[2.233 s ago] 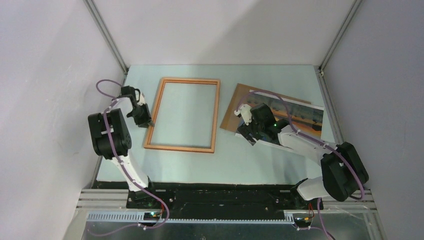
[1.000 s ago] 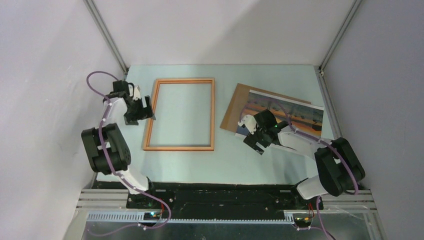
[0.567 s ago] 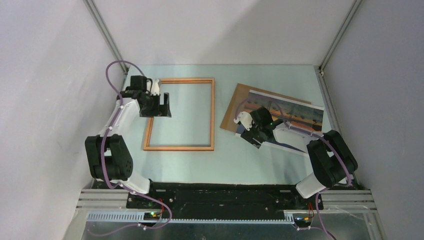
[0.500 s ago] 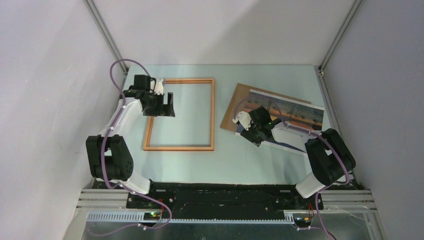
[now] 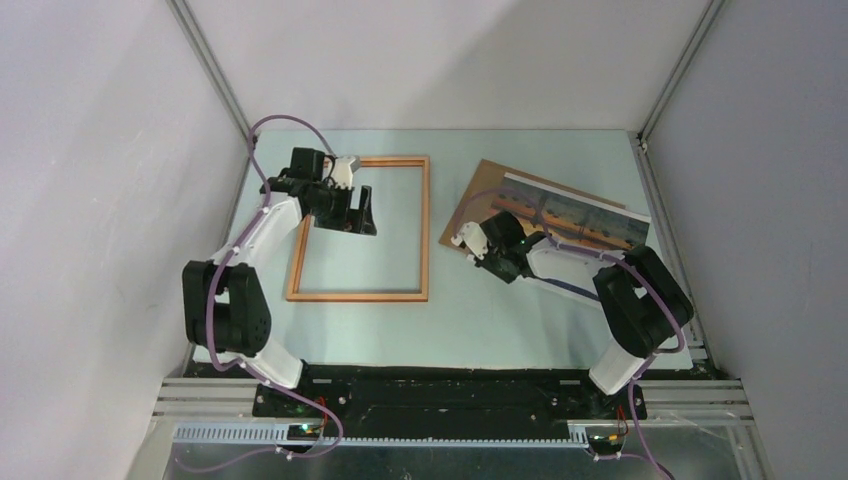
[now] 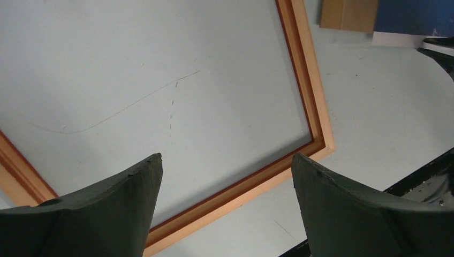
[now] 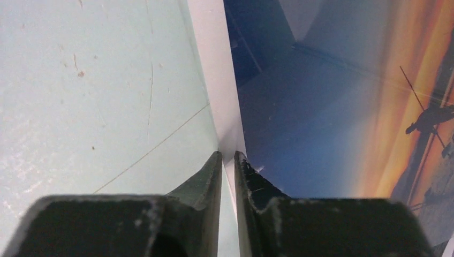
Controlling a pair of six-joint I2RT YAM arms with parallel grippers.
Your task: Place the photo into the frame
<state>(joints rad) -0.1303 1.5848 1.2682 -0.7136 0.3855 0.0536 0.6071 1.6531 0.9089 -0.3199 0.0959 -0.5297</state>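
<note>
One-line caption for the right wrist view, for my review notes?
Right gripper closed on the white-bordered edge of the photo, pale table beside it.

Pale blue-green surface, faintly scratched, enclosed by plain grey-white walls. A plain brown backing board lies right of centre, mostly covered.

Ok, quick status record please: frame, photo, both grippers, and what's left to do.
frame: flat on the table, nothing inside it
photo: right of the frame, lying partly on the backing board
left gripper: open, over the frame's opening, touching nothing
right gripper: shut on the photo's white border
left to do: photo not yet in the frame
</note>
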